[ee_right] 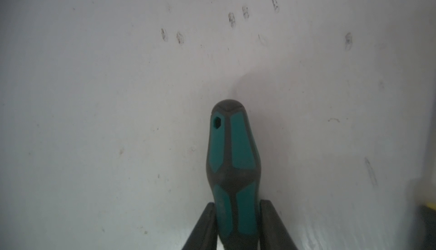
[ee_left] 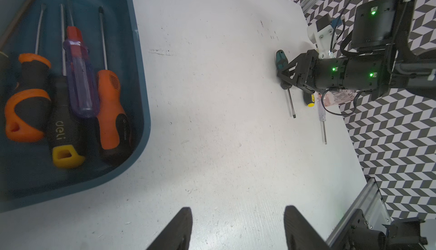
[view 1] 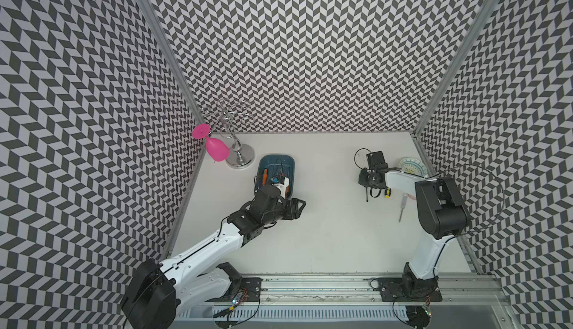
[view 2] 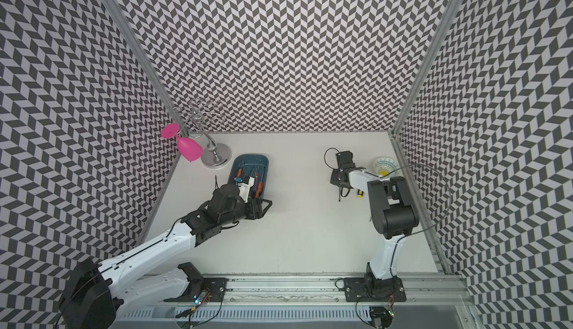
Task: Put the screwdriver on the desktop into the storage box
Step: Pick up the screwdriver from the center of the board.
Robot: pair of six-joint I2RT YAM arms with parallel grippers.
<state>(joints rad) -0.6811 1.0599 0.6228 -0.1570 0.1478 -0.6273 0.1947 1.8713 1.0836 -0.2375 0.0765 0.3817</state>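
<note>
1. Right gripper (ee_right: 236, 202) is pinching the teal screwdriver (ee_right: 232, 147). Jaws are nearly together and appear to be touching both sides of the handle's lower part, with the butt end sticking out ahead. The screwdriver is lying flat on the desktop (view 1: 325, 234), over on the right, not yet lifted. The handle is rounded and tapering where it's held, so I'm expecting it could squirt out or swivel once the weight comes on.
2. Yellow-black screwdriver (ee_left: 309, 99) is sitting just beside the gripper, and a clear-handled screwdriver (view 1: 403, 203) is lying near it. A sloppy lift risks sending either one rolling.
3. Patterned bowl (view 1: 409, 162) is sitting just beside the right arm (view 1: 400, 178). A wide swing could clip it.
4. Storage box (view 1: 277, 158) is sitting well apart, across the desktop, so it's a long carry. A weak pinch plus a fast swing means a drop midway.
5. Left gripper (view 1: 299, 209) is hovering wide open and empty, just beside the box's near end. The left arm (view 1: 266, 203) is overhanging that end in both top views, so the arms risk colliding unless the left one is clearing out.
6. Several screwdrivers (ee_left: 80, 76) are already lying lengthwise in the box. Releasing crosswise or from height risks bridging the rim or bouncing out.
</note>
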